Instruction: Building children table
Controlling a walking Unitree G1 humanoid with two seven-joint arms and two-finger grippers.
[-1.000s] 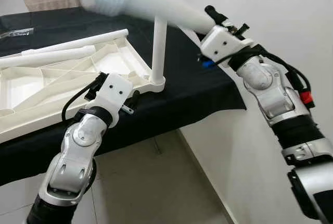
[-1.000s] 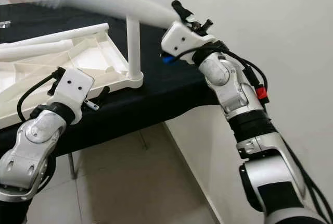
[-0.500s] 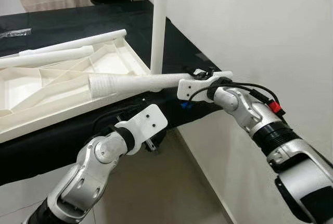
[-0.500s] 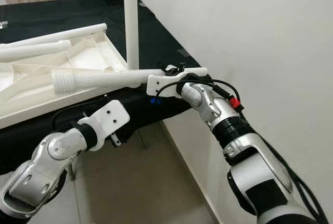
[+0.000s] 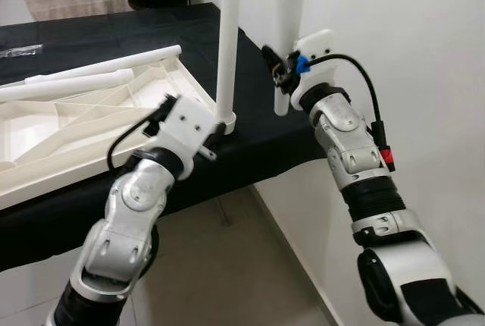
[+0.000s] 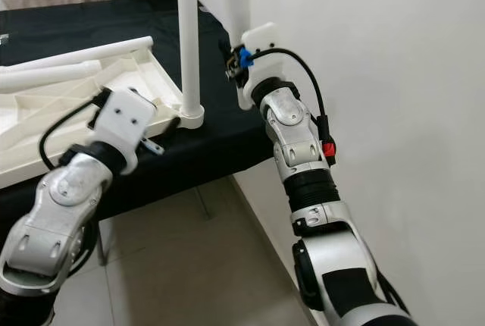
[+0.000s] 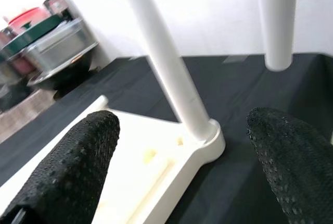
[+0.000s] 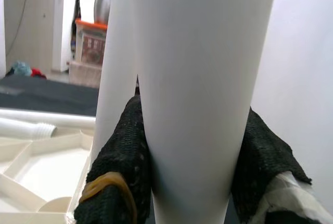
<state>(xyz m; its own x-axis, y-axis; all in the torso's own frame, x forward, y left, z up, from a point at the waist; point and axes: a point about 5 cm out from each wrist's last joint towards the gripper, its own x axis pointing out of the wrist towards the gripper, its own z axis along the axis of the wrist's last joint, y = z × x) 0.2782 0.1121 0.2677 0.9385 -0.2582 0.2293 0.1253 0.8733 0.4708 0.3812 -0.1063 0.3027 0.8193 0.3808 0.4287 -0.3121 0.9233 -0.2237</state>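
The left gripper (image 7: pixel 182 182), black fingers spread wide and holding nothing, hovers at the near corner of an upturned white plastic tabletop (image 5: pixel 91 125) lying on a black-clothed table (image 5: pixel 265 133). From that corner's socket a white plastic leg (image 5: pixel 229 38) stands upright. Just beside it, the right gripper (image 8: pixel 195 177) clamps a second white plastic tube leg (image 5: pixel 288 30) upright above the cloth. Farther back, two more white legs (image 5: pixel 91 76) lie across the tabletop.
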